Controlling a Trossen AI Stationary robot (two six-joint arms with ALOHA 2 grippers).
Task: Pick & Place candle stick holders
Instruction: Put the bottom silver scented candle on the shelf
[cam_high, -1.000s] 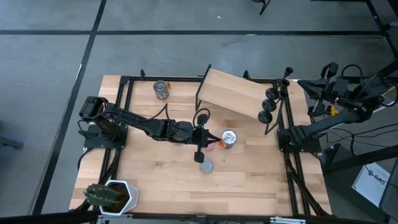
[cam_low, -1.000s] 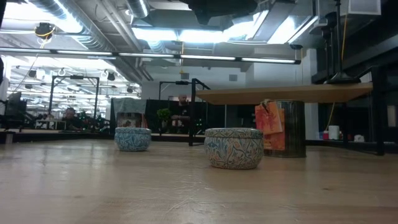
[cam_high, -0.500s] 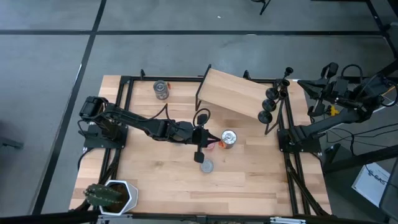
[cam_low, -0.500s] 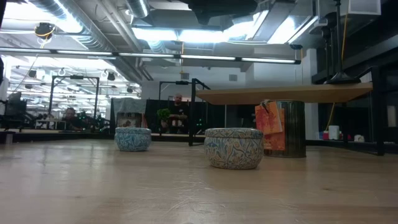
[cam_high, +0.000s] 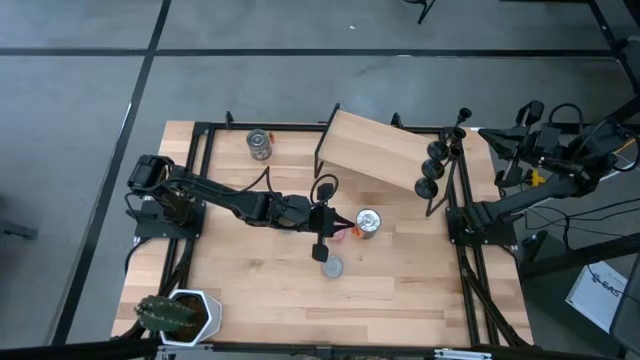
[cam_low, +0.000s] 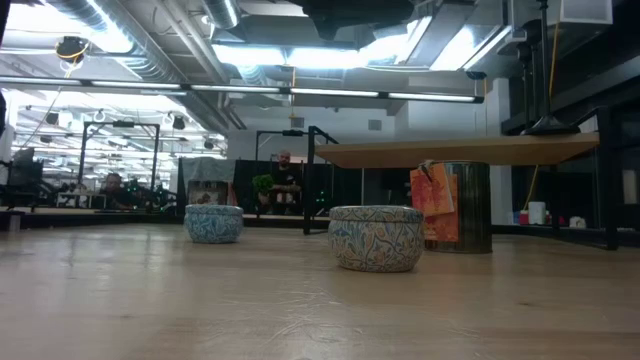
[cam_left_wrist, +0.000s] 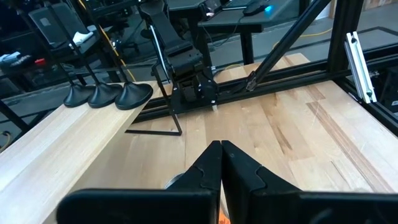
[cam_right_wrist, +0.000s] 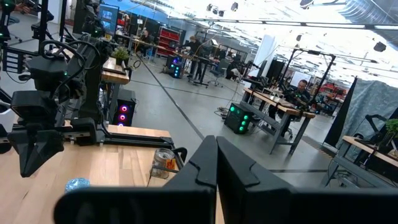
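Observation:
Three black candle stick holders (cam_high: 437, 160) stand by their round bases in a row on the right end of a raised, slanted wooden shelf (cam_high: 368, 148). They also show in the left wrist view (cam_left_wrist: 102, 93). My left gripper (cam_high: 338, 222) is shut and empty, high over the table's middle, pointing toward the right edge, to the near left of the holders. It also shows in its wrist view (cam_left_wrist: 221, 146). My right gripper (cam_high: 497, 140) is shut and empty beyond the table's far right corner, and shows in its wrist view (cam_right_wrist: 216, 142).
A shiny can (cam_high: 368, 222) and a pink disc (cam_high: 341, 233) lie just right of my left gripper. A grey disc (cam_high: 332, 267) lies nearer the front. Another can (cam_high: 259, 144) stands far left. A potted plant (cam_high: 178, 313) sits at the near left corner.

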